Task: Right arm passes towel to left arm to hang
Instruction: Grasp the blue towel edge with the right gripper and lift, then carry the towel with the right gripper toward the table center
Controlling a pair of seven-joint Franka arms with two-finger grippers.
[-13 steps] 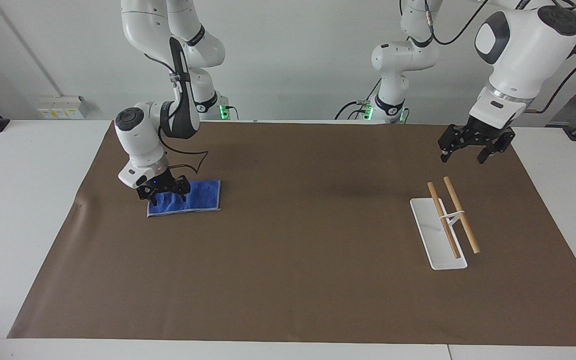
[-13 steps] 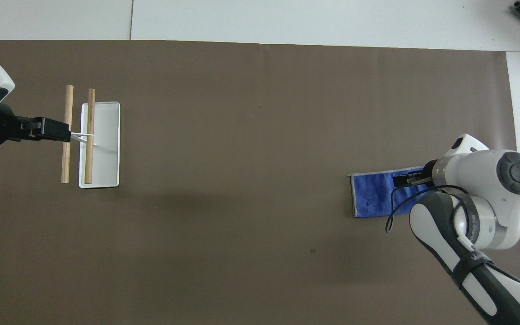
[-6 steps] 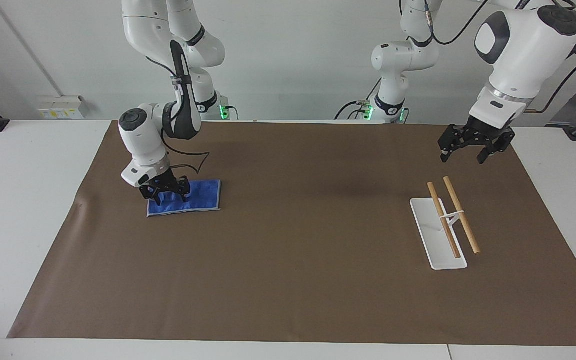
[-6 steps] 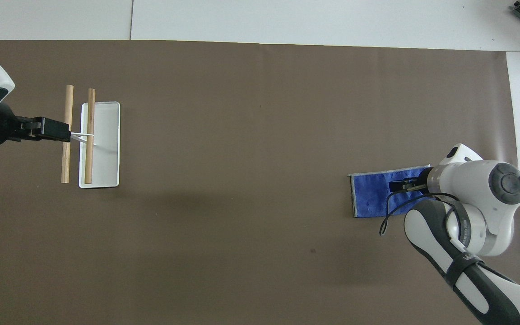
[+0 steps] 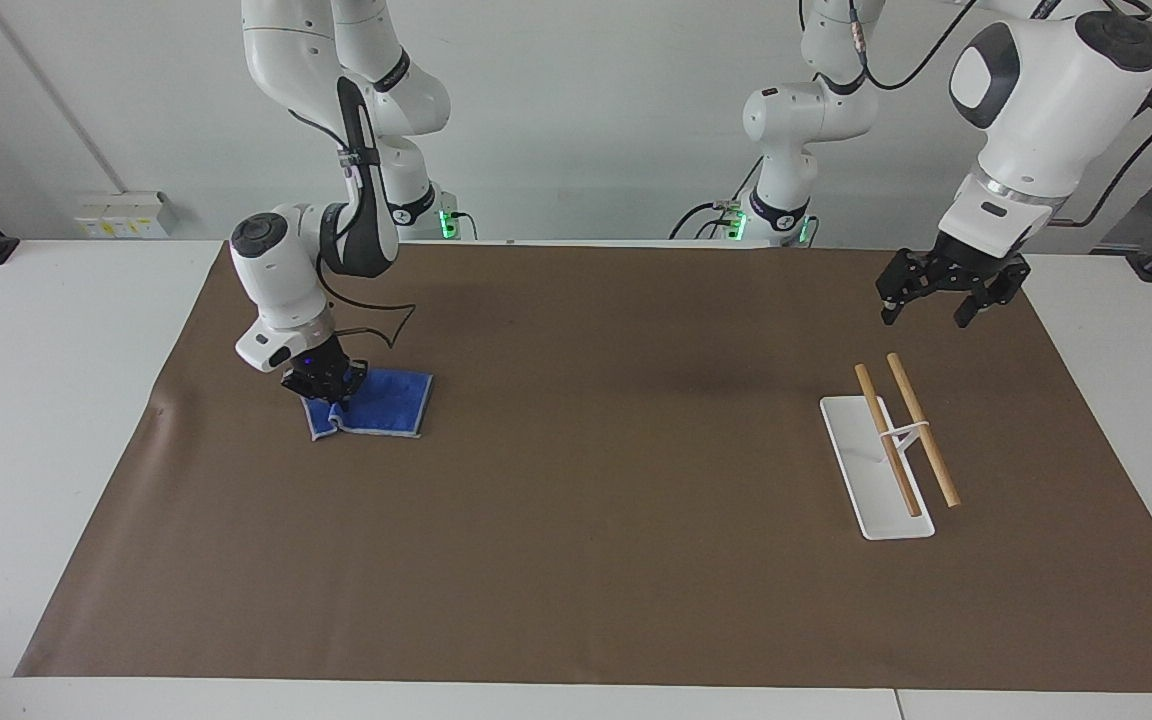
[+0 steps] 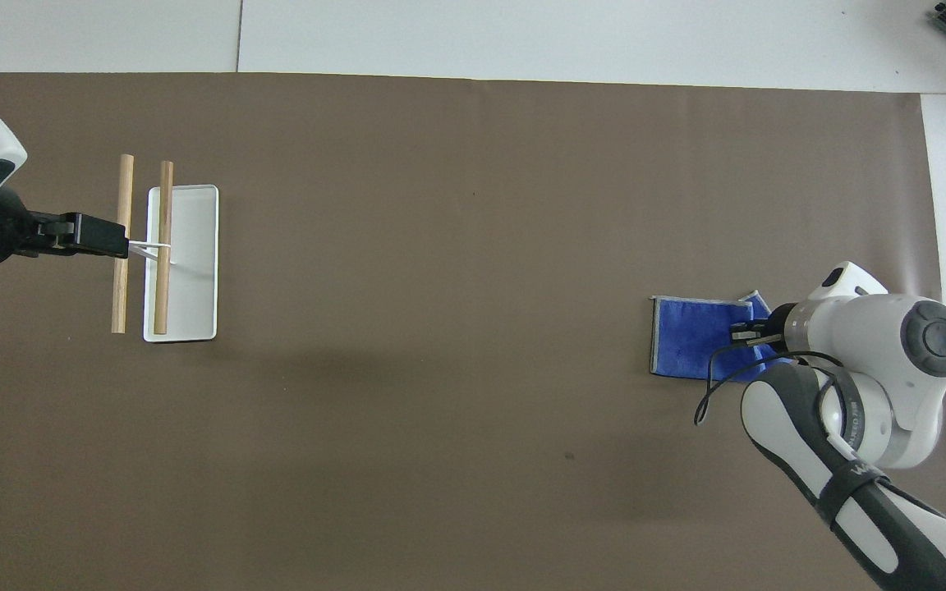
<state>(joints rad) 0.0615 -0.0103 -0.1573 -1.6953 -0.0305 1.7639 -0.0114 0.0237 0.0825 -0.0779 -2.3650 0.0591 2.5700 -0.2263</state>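
Note:
The blue towel [image 5: 386, 402] with pale edging lies on the brown mat toward the right arm's end, bunched and lifted at the end under the gripper; it also shows in the overhead view [image 6: 691, 345]. My right gripper [image 5: 328, 385], with its blue wrist light, is shut on that raised end of the towel; in the overhead view it [image 6: 748, 332] covers the fold. My left gripper [image 5: 944, 300] hangs open in the air at the left arm's end, above the mat near the rack; in the overhead view it [image 6: 99, 236] overlaps the rack's rods.
A white rack base [image 5: 876, 470] with two wooden rods [image 5: 921, 428] stands toward the left arm's end; it also shows in the overhead view [image 6: 190, 263]. The brown mat [image 5: 616, 480] covers most of the white table.
My right gripper has closed on the towel's end, pulling the towel into a bunched, shorter shape. The left arm has not moved.

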